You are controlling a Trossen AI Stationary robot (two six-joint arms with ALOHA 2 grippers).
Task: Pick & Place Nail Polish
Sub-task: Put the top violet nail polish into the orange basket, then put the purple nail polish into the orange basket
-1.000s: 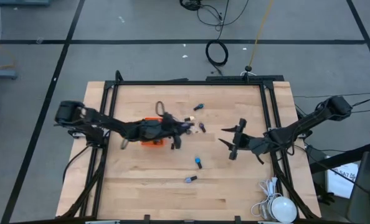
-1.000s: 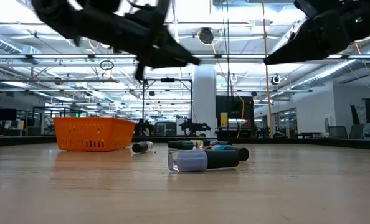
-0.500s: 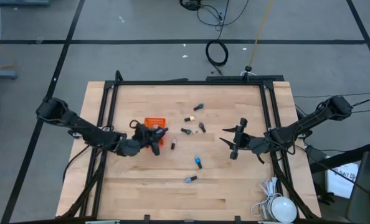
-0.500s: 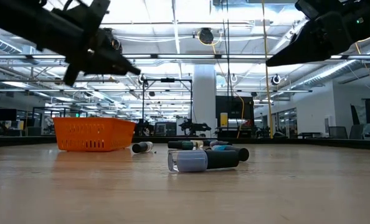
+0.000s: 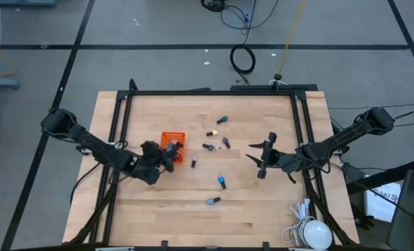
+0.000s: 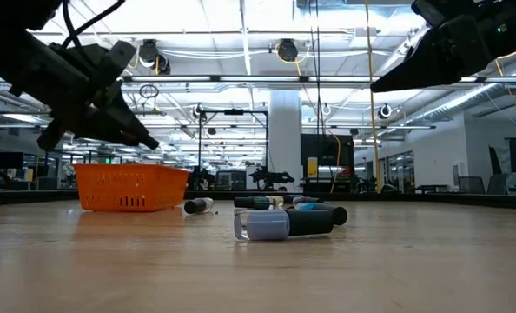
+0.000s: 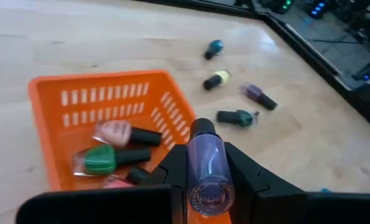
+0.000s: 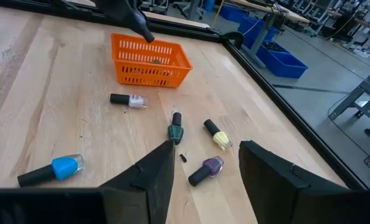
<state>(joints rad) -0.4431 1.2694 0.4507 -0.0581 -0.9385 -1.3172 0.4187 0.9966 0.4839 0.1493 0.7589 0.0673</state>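
Note:
My left gripper (image 5: pixel 169 150) hangs over the near rim of the orange mesh basket (image 7: pixel 110 102), shut on a lavender nail polish bottle (image 7: pixel 207 165). In the basket lie a pink bottle (image 7: pixel 118 133), a green one (image 7: pixel 99 160) and another pink one (image 7: pixel 119 182). On the wood lie loose bottles: blue (image 5: pixel 222 120), yellow (image 5: pixel 212 132), purple (image 5: pixel 226 142), green (image 5: pixel 207 147), pale (image 5: pixel 192 162), blue (image 5: pixel 221 182) and lavender (image 5: pixel 213 201). My right gripper (image 5: pixel 259 157) hovers open right of them, with nothing between its fingers. My left gripper pinches the lavender bottle's glass body (image 7: pixel 205 155) between its two fingers, one on each side. The bottle lies along the fingers, its dark cap (image 7: pixel 202 128) pointing forward toward the table's far right. It is lifted clear, slanting down over the basket.
A black frame (image 5: pixel 210 93) runs round the table. A white cable and a round white thing (image 5: pixel 310 229) lie at the near right corner. Bare wood stretches along the near edge.
My left gripper has drawn back from the table's middle toward the left edge, to over the basket, sinking and rolling as it went. The lavender bottle has stayed shut in its fingers.

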